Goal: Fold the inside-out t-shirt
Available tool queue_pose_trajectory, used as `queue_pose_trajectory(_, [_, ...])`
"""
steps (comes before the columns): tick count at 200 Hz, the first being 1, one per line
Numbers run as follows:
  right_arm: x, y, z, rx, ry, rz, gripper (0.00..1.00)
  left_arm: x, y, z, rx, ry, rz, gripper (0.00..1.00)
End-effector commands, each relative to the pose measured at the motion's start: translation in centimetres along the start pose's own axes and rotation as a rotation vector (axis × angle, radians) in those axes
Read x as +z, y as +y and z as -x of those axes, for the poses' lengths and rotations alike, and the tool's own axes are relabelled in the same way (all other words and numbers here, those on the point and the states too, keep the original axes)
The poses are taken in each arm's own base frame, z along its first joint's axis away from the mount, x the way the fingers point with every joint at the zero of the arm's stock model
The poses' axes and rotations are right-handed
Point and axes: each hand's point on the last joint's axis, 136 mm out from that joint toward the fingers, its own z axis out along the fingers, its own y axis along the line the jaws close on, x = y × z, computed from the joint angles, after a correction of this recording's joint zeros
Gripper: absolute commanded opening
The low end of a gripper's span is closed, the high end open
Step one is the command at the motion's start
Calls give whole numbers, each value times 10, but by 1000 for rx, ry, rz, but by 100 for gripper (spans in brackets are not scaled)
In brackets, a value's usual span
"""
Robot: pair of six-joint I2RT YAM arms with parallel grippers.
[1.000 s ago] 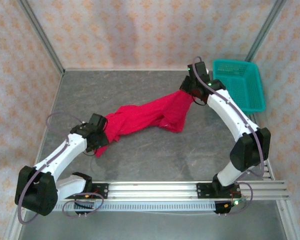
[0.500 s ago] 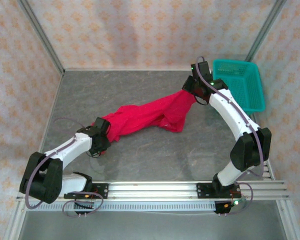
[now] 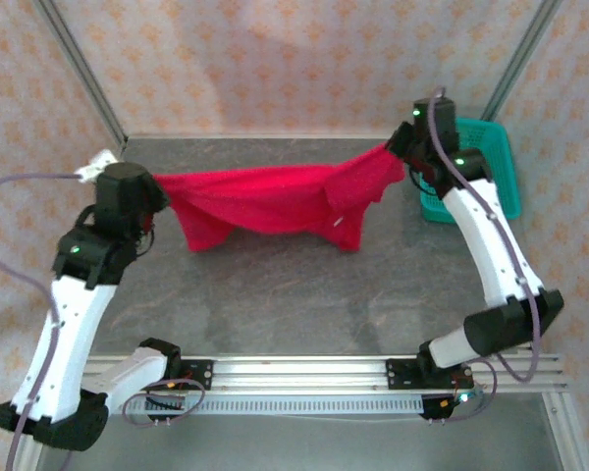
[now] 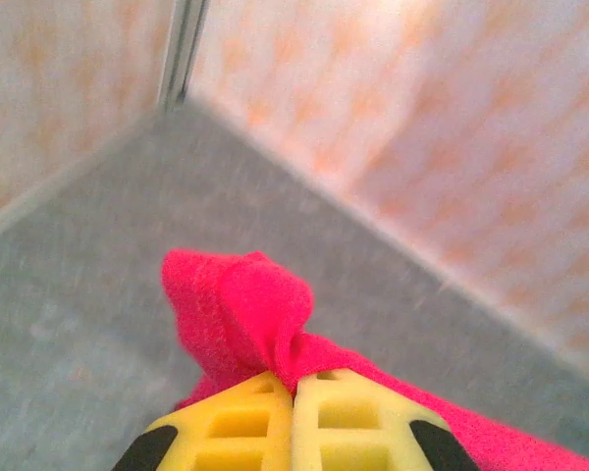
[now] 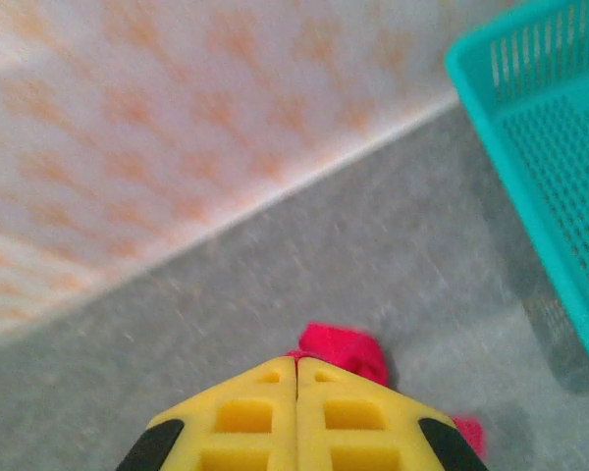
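left gripper (image 3: 155,186) was shut tight on one end of the red t-shirt (image 3: 275,201) | right gripper (image 3: 397,154) pinched the other end | it hung stretched between them over the table (image 3: 275,304), beside the teal basket (image 3: 496,162)

The left gripper (image 4: 294,378) has its yellow fingers (image 4: 231,422) pressed together, pinching the red inside-out t-shirt (image 4: 240,314). A bunched fold of cloth stands just above the gripper, and more trails off to its right. Beyond the gripper lies the grey table (image 4: 98,285), backed by a patterned wall (image 4: 422,118) and a metal post (image 4: 182,49).
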Motion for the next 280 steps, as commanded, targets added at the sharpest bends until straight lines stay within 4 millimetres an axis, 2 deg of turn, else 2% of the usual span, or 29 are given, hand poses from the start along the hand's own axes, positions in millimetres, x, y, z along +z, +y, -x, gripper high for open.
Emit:
queue_pose_trajectory(1, [-70,10,46,-4,-163,64,0,-28,10,39,31,-108,51,0])
queue_pose_trajectory(33, [-147,22,69,-8,-267,193,0,-74,-12,82,-10,-195,-105,0])
queue_pose_trajectory(41, [-162,26,72,-5,-284,229,0,-84,-15,88,-19,-207,-140,0])
queue_pose_trajectory(44, [-178,26,75,-1,-308,256,0,-87,-16,89,-22,-210,-153,0])
queue_pose_trajectory(51, [-197,28,78,8,-335,295,0,-95,-18,92,-29,-220,-185,0])
queue_pose_trajectory(67, [-230,28,83,24,-392,350,0,-109,-19,97,-45,-239,-236,0])
queue_pose_trajectory(90, [-260,26,88,30,-433,380,0,-122,-16,102,-63,-267,-262,0])
queue_pose_trajectory(102, [-265,26,91,28,-442,383,0,-121,-17,103,-35,-273,-258,0])
queue_pose_trajectory(116, [-258,28,94,18,-443,367,0,-110,-21,99,-12,-254,-243,0])
queue_pose_trajectory(132, [-232,28,95,2,-418,315,0,-85,-32,87,28,-205,-229,0])
queue_pose_trajectory(150, [-187,29,91,-15,-368,248,0,-39,-40,63,88,-134,-163,0])
queue_pose_trajectory(155, [-163,29,87,-24,-336,216,0,-23,-42,55,110,-109,-137,0])
queue_pose_trajectory(186, [-49,18,63,-69,-218,43,0,81,-43,8,216,6,66,0])
queue_pose_trajectory(223, [90,-4,24,-154,-69,-170,0,216,-18,-57,147,222,234,0])
queue_pose_trajectory(239, [145,-10,2,-172,9,-223,0,258,-14,-84,142,297,270,0])
queue_pose_trajectory(250, [179,-12,-15,-176,80,-244,0,276,-17,-94,149,335,281,0])
queue_pose_trajectory(256, [193,-9,-23,-176,123,-239,0,289,-16,-108,162,372,290,11])
queue_pose_trajectory(264, [206,-4,-32,-171,181,-226,1,296,-18,-112,169,391,288,36])
queue_pose_trajectory(269, [212,-1,-38,-165,217,-215,6,299,-18,-113,172,395,292,49])
queue_pose_trajectory(280, [216,5,-44,-151,267,-196,22,297,-18,-110,179,394,300,64])
